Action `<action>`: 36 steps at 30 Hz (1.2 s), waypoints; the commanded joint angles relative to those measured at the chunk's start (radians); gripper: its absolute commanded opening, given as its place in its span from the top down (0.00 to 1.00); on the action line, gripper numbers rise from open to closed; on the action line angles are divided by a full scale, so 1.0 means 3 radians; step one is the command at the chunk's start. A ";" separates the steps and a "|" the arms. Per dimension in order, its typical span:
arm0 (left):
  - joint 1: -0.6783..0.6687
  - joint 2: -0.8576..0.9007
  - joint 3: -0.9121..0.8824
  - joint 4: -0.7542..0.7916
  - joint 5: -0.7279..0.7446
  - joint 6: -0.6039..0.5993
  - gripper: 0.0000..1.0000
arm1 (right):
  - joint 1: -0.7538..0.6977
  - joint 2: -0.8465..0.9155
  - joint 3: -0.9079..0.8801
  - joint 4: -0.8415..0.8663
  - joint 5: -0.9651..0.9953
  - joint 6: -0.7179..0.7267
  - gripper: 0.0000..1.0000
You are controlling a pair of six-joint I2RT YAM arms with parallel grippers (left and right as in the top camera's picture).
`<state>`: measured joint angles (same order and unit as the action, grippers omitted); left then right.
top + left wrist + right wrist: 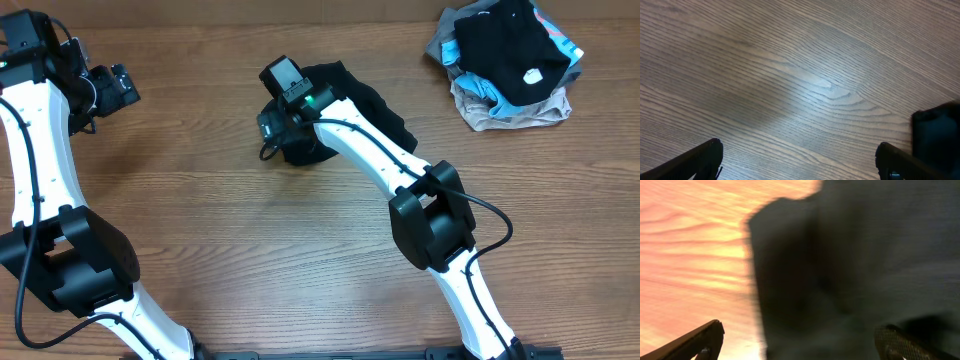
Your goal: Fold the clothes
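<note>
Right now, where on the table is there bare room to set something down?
Bare wood: between the left fingers and the black garment; between that garment and the heap of clothes; the near strip left of the right arm. Crowded: the centre under that arm, the heap's corner.

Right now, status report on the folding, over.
Left end effector open, over bare wooden table. Right end effector open, above black soft-fabric garment, mid-table. Nothing blocking; mixed clothes pile far corner.

Black clothes (378,100) on brown wood-grain table (200,200).

Left gripper (118,88) and right gripper (273,133) both have jaws spread wide.
</note>
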<state>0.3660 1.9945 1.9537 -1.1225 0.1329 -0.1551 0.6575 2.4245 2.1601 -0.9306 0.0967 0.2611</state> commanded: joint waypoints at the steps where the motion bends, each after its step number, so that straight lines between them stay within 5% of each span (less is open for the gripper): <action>1: -0.0024 -0.0066 -0.0009 -0.0004 -0.0034 -0.0009 0.00 | -0.0039 -0.0103 0.0001 -0.0080 0.0804 -0.0009 0.00; 10: -0.0024 -0.0066 -0.0009 -0.0001 -0.0034 -0.0008 0.00 | -0.0043 -0.0052 0.0018 -0.0024 0.0942 -0.0113 0.00; 29: -0.0024 -0.0066 -0.0009 -0.0006 -0.0046 -0.0005 0.00 | -0.0043 0.0464 0.0015 0.0239 0.0032 -0.0375 0.00; 31: -0.0024 -0.0066 -0.0009 -0.0006 -0.0046 -0.0005 0.00 | -0.0041 0.0524 0.0015 0.0203 0.0019 -0.0360 0.13; 32: -0.0024 -0.0066 -0.0009 -0.0006 -0.0046 -0.0005 0.00 | -0.0041 0.0542 0.0015 0.0177 0.0020 -0.0348 0.47; 33: -0.0024 -0.0066 -0.0009 -0.0006 -0.0046 -0.0005 0.00 | -0.0042 0.0542 0.0015 0.0164 0.0023 -0.0347 0.67; 35: -0.0024 -0.0066 -0.0009 -0.0005 -0.0046 -0.0005 0.00 | -0.0062 0.0526 0.0037 0.0126 0.0076 -0.0263 0.88; 36: -0.0024 -0.0066 -0.0009 -0.0006 -0.0046 -0.0005 0.00 | -0.0080 0.0519 0.0055 0.0099 0.0103 -0.0249 0.90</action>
<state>0.3660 1.9945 1.9537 -1.1229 0.1295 -0.1551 0.6365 2.5240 2.1712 -0.8780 0.1799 0.1535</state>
